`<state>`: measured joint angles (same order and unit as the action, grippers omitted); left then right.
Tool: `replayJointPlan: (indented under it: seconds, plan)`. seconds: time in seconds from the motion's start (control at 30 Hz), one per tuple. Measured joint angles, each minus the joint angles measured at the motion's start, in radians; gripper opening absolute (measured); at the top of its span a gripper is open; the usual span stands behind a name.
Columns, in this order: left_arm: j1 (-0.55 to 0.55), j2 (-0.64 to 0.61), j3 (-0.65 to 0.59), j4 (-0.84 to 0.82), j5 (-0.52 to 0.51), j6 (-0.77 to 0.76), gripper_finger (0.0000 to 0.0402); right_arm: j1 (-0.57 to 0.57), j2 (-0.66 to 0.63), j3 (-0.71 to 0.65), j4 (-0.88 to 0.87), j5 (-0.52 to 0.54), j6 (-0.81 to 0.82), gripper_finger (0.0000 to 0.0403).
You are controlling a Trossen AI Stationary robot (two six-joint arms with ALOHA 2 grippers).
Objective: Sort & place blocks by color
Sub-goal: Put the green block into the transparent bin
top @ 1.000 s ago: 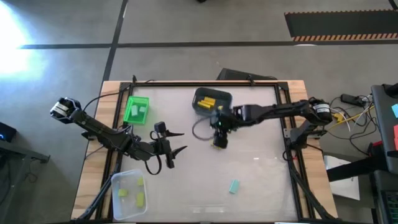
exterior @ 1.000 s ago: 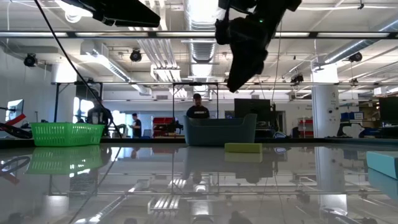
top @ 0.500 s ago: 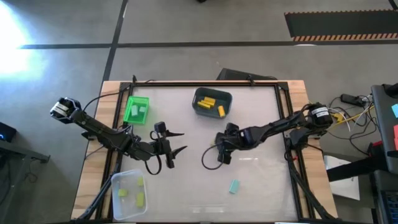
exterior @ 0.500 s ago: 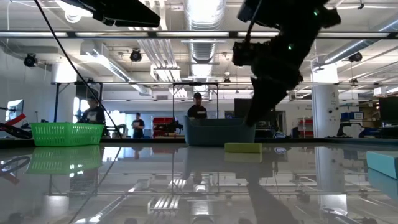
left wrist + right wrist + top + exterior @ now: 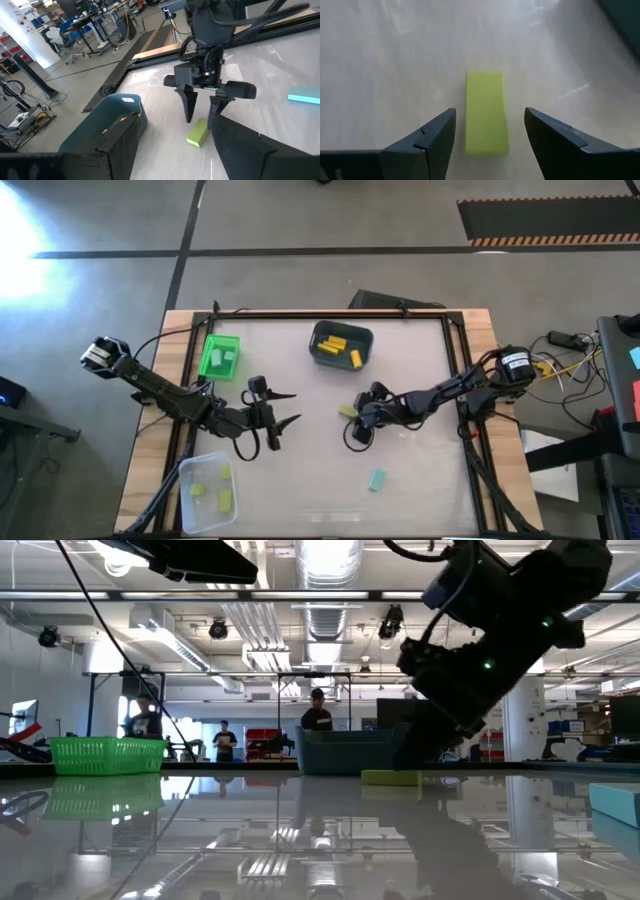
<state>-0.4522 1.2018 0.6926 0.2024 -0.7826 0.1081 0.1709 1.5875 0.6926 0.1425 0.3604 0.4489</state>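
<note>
The right tool (image 5: 490,135) hangs spread over a lime bar (image 5: 486,111) lying on the worktop (image 5: 420,470), fingers on either side, not touching. The left tool (image 5: 285,410) waits spread, well apart.

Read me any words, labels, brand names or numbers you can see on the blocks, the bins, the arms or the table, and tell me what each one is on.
None can be read.
The lime-green block, teal block, green bin, dark bin and clear bin bear no lettering that shows.
Signs in the room behind, in the low view: too small to read.
</note>
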Motion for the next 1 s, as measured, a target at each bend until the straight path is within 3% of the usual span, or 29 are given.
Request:
replayJointPlan:
  seconds: [0.13, 0.23, 0.53, 0.83, 1.0]
  plan:
    - [0.0, 0.0, 0.0, 0.006, 0.0, 0.003, 0.0226, 0.022, 0.0, -0.047, 0.004, 0.022, 0.005, 0.0224]
    - [0.0, 0.0, -0.001, 0.027, 0.0, 0.003, 0.0226, 0.035, 0.0, -0.066, 0.022, 0.048, 0.0, 0.0199]
    - [-0.001, 0.037, -0.002, 0.187, 0.002, 0.002, 0.0226, 0.038, 0.0, -0.085, 0.036, 0.047, -0.054, 0.002]
    - [-0.004, 0.069, 0.0, 0.312, 0.002, -0.015, 0.0226, 0.06, -0.038, -0.054, 0.041, 0.006, -0.096, 0.0008]
    - [0.005, 0.079, -0.017, 0.3, -0.02, -0.173, 0.0226, 0.064, -0.042, -0.031, 0.049, 0.008, -0.11, 0.0008]
